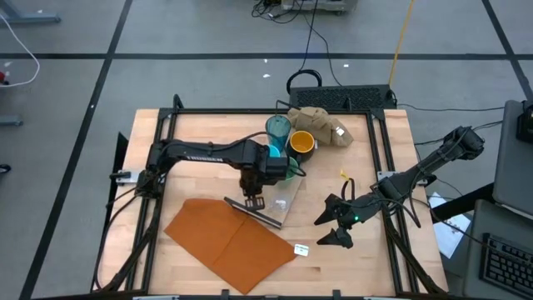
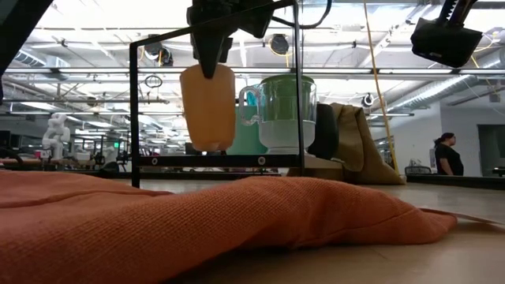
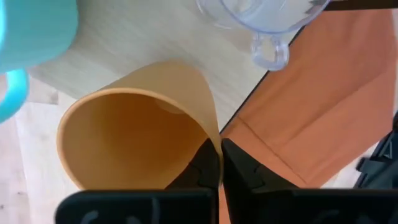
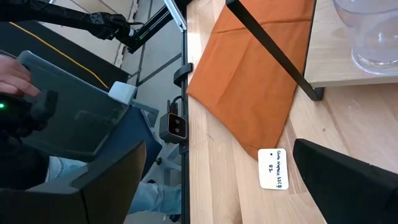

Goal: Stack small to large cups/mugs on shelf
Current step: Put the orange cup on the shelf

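My left gripper [image 1: 254, 198] [image 3: 221, 171] hangs over the shelf [image 1: 287, 207], a pale board with a dark strip [image 1: 252, 210], and is shut on the orange cup [image 2: 208, 106] [image 3: 137, 137]. The clear glass [image 3: 261, 18] [image 4: 373, 37] stands on the board near the strip. The light blue mug [image 3: 31, 37] stands on the board beside the cup. The teal tumbler [image 1: 279, 129] and the yellow-lined mug [image 1: 301, 143] stand at the far end. The green cup [image 2: 286, 99] shows in the low view. My right gripper [image 1: 329, 227] [image 4: 230, 186] waits open near the table's right edge. My left gripper holds the orange cup by its rim wall [image 3: 214, 140], one finger [image 3: 202, 171] inside the cup and one outside. The fingers come from above, pointing down. The cup hangs upright below them [image 2: 208, 118], lifted clear of the board.
An orange-brown flat sheet [image 1: 229, 242] [image 4: 255, 81] lies near the table's near edge, partly under the board's strip end. A tan cloth lump [image 1: 321, 125] sits at the far edge. A white label [image 4: 273, 169] lies on the table. A black frame [image 2: 134, 102] borders the table. A person's hand [image 4: 12, 74] shows beyond the table.
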`<action>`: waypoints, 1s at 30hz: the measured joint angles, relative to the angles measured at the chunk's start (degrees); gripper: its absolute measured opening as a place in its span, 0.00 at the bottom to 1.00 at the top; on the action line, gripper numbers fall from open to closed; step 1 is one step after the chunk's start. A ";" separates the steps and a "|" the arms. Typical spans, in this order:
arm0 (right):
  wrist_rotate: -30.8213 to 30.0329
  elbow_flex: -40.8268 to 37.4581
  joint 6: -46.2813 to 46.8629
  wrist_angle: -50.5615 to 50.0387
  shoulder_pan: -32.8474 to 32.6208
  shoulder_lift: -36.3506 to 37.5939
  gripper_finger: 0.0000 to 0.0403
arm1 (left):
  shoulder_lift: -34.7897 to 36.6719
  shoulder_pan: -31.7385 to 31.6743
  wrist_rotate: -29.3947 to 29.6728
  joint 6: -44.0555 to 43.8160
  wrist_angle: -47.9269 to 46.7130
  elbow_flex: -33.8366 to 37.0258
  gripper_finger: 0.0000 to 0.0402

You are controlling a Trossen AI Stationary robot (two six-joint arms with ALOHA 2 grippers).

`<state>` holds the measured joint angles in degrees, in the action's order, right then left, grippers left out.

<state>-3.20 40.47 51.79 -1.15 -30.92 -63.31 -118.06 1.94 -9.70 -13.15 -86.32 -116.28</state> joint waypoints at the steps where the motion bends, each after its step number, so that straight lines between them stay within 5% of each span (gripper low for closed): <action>1: 0.00 0.00 0.00 0.00 0.00 0.00 0.99 | 0.00 0.10 0.04 -0.01 0.10 0.34 0.01; 30: -0.02 0.00 -0.24 -0.02 0.00 -0.04 0.99 | 0.13 0.54 -0.85 -1.08 3.95 4.71 0.02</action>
<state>-3.22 40.47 51.55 -1.17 -30.92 -63.35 -117.93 2.48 -10.55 -14.23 -82.38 -111.57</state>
